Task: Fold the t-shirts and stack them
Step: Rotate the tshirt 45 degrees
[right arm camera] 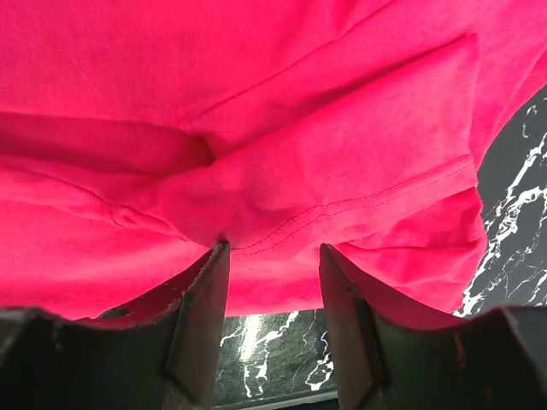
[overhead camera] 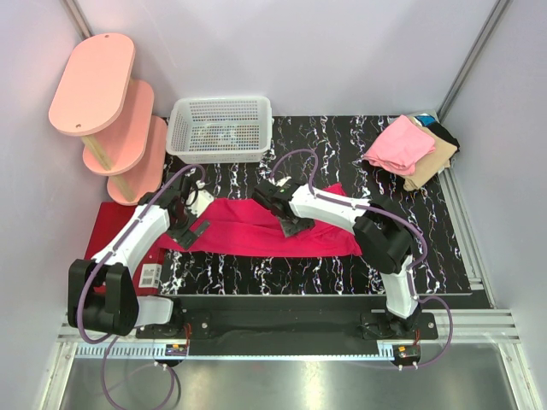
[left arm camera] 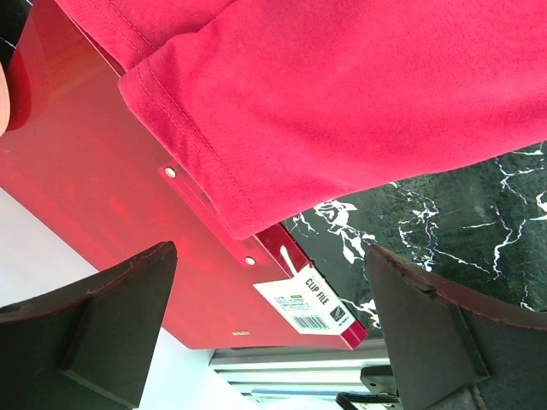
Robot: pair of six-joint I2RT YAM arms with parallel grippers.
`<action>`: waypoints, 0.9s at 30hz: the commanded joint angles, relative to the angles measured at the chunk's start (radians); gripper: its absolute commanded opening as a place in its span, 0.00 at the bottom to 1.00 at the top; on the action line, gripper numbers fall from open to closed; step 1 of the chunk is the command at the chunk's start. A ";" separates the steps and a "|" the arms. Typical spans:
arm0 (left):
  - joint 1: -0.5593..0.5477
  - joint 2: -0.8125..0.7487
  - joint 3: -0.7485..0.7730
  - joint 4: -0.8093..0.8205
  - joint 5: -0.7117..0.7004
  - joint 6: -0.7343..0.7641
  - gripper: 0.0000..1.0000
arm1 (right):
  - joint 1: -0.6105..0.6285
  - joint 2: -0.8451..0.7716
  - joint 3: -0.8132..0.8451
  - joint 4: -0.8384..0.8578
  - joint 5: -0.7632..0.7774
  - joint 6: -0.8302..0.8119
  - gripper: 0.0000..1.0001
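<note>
Nearest to us, the left hand [overhead camera: 190, 229] hangs low at the left end of the magenta-red t-shirt [overhead camera: 244, 239], its fingers spread as wide as they go and holding nothing. The wrist view shows the sleeve hem lying over the edge of a glossy red clip file [left arm camera: 128, 222], with its white label [left arm camera: 308, 309] just beside the hem. Here we see the first danger: if this hand comes down and pinches at the hem, a finger may slide under the file or catch its label, and the stiff file would be dragged together with the cloth. A little further in, the right hand [right arm camera: 272, 252] is over the middle of the shirt, with its fingers parted. A small ridge of cloth is bunched just at the tips, but we cannot tell if it touches the pads. If it does, a lift could pull the layer up and spoil the fold, and the wrinkle may stay inside the next fold. The shirt itself lies as a long band across the dark marbled bench [overhead camera: 410, 248], so we judge the folding as not finished. Far behind stand the white basket [overhead camera: 218, 154] and the pink shelf [overhead camera: 94, 81], and in the far right corner the folded t-shirts [overhead camera: 402, 147] wait, well apart.
</note>
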 commanded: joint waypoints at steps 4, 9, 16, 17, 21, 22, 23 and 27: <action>0.006 -0.015 0.030 0.008 -0.003 -0.004 0.99 | -0.003 -0.060 -0.009 0.056 -0.043 -0.027 0.52; 0.006 -0.007 0.043 0.004 -0.002 -0.004 0.99 | 0.016 -0.051 -0.013 0.070 -0.069 -0.030 0.51; 0.006 0.005 0.058 0.004 0.000 -0.009 0.99 | 0.025 -0.036 -0.030 0.073 -0.074 -0.025 0.50; 0.006 0.007 0.058 0.004 0.000 -0.009 0.99 | 0.026 -0.031 -0.038 0.073 -0.074 -0.024 0.49; 0.006 0.002 0.058 0.004 -0.003 -0.007 0.99 | 0.025 -0.013 -0.049 0.079 -0.060 -0.022 0.42; 0.006 0.002 0.058 0.004 -0.004 -0.004 0.99 | 0.025 -0.008 -0.050 0.079 -0.054 -0.022 0.41; 0.006 0.001 0.058 0.002 -0.004 -0.004 0.99 | 0.025 0.001 -0.047 0.080 -0.049 -0.025 0.39; 0.006 -0.003 0.050 0.004 -0.004 -0.004 0.99 | 0.025 0.014 -0.033 0.082 -0.037 -0.031 0.17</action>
